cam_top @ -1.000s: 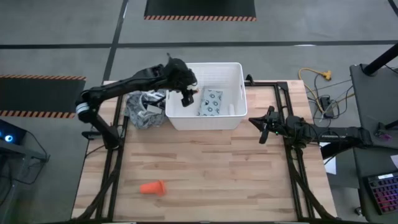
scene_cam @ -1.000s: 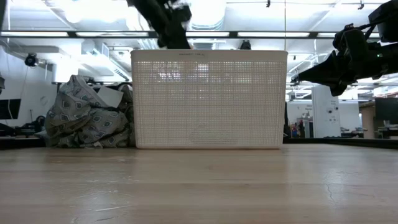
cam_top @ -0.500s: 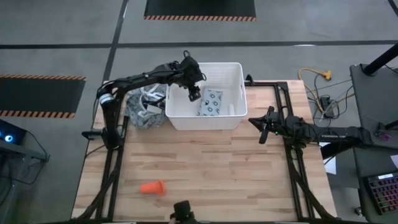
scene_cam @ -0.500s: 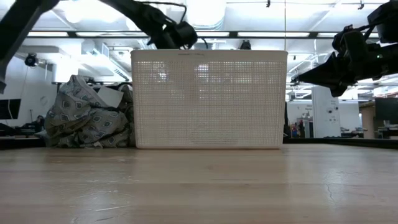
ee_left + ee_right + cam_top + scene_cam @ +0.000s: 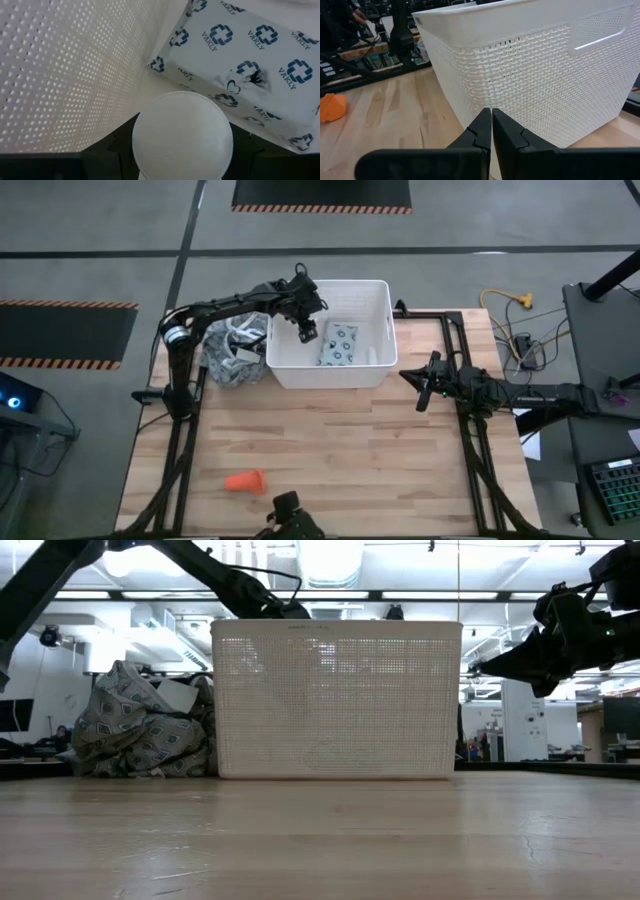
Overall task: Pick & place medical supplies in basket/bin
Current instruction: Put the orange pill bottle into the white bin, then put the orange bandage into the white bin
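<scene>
The white ribbed tub (image 5: 330, 375) stands at the table's far middle; it also shows in the low view (image 5: 335, 700) and the right wrist view (image 5: 530, 65). The pale packet with ring marks (image 5: 340, 345) lies flat on the tub's floor (image 5: 240, 65). My left gripper (image 5: 307, 330) reaches down inside the tub, left of the packet, shut on the white-capped orange vial (image 5: 182, 135). The orange piece (image 5: 245, 481) lies on the table near its near left edge. My right gripper (image 5: 420, 385) is shut and empty, right of the tub. The white-capped orange vial is in my left gripper. My left gripper pinches the vial by its round side (image 5: 140, 135) between its two fingers (image 5: 117, 147), which show dark on either side of it. The fingers point down into the tub. The vial's capped end faces the wrist camera, beside the packet's corner.
A grey and white heap of cloth and cords (image 5: 230, 352) lies against the tub's left wall (image 5: 145, 725). A dark thing (image 5: 290, 515) shows at the table's near edge. Bare wood lies between the tub and the orange piece.
My left gripper has gone down past the tub's rim into the tub with the white-capped orange vial, shifting a little toward the table's right. A dark thing has come into view at the table's near edge.
</scene>
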Robot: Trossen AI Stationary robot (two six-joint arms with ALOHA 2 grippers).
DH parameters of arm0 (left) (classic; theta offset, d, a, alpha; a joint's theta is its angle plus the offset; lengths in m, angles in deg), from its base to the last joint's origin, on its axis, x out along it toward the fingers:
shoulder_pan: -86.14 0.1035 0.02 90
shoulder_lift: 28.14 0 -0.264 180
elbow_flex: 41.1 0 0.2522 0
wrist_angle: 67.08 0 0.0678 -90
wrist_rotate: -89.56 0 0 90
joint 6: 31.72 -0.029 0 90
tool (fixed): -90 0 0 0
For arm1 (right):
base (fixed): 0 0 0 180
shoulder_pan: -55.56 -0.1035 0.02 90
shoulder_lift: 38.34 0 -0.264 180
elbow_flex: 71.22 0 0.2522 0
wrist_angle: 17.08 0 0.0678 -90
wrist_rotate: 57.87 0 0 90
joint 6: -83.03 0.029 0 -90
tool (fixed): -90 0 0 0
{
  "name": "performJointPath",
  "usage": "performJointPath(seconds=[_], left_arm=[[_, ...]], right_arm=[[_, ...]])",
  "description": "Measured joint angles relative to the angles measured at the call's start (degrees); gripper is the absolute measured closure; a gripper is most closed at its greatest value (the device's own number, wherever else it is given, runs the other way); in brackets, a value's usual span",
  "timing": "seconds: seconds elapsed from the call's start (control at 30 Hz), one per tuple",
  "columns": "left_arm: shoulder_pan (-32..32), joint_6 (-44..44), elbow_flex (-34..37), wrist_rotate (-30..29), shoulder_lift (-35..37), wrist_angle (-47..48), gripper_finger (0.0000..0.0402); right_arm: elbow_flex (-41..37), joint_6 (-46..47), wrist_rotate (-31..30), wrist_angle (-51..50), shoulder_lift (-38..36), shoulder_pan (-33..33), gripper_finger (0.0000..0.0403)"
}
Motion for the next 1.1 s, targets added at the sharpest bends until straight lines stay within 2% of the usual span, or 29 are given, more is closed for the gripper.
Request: performJointPath(seconds=[0.37,0.8,1.1], left_arm=[[0.2,-0.1,0.2,0.0,0.0,-0.5,0.0210],[0.2,-0.2,0.2,0.4,1.6,-0.8,0.0106],[-0.7,-0.2,0.2,16.1,10.6,-2.5,0.0099]], right_arm=[[0.0,0.0,0.0,0.0,0.0,0.0,0.0394],[0.0,0.0,0.0,0.0,0.0,0.0,0.0394],[0.0,0.0,-0.1,0.0,0.2,0.0,0.0394]])
